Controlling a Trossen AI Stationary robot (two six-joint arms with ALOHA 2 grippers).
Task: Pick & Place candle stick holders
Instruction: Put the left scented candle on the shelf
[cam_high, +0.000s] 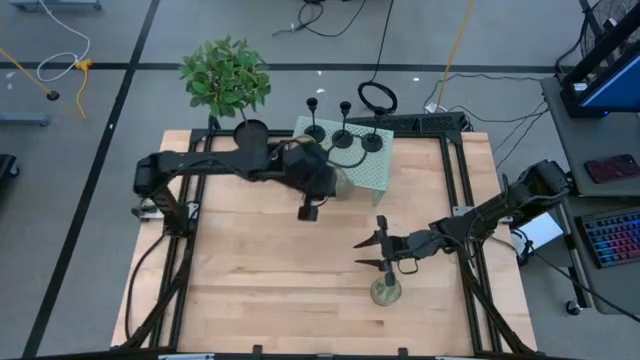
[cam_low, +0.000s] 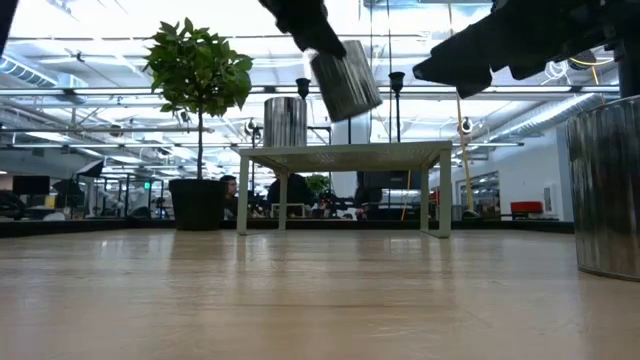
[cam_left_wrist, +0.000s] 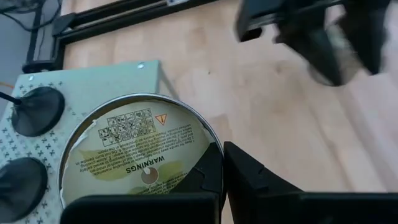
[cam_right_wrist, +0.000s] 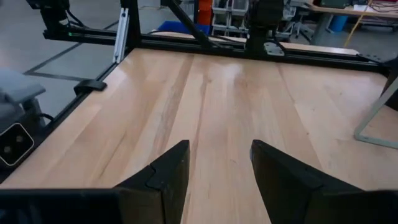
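Note:
Three black candle stick holders (cam_high: 344, 135) stand on their round bases on a small pale green perforated stand (cam_high: 372, 176) at the table's far middle. Two of the bases show in the left wrist view (cam_left_wrist: 36, 109). My left gripper (cam_high: 322, 182) is at the stand's near edge, shut on a pale green-gold jar candle (cam_high: 343, 182) that hangs tilted in the air (cam_low: 346, 80). My right gripper (cam_high: 371, 253) is open and empty above the table's near right part, pointing toward the left edge (cam_right_wrist: 219, 168). Just nearer than it, a second jar candle (cam_high: 385, 291) stands on the table. My left gripper holds the jar candle at the rim (cam_left_wrist: 215, 147) of its round face, which bears a warning label. One finger (cam_left_wrist: 206, 174) lies over that face and the other (cam_left_wrist: 249, 177) is outside the wall. It comes from above. The jar hangs tilted below it, clear of stand and table.
A third jar candle (cam_low: 285, 122) stands on the stand in the low view. A potted plant (cam_high: 225, 75) stands on the table's far left part. Black rails (cam_high: 462, 190) run along the table's edges. Bare wood lies in the table's middle and near left.

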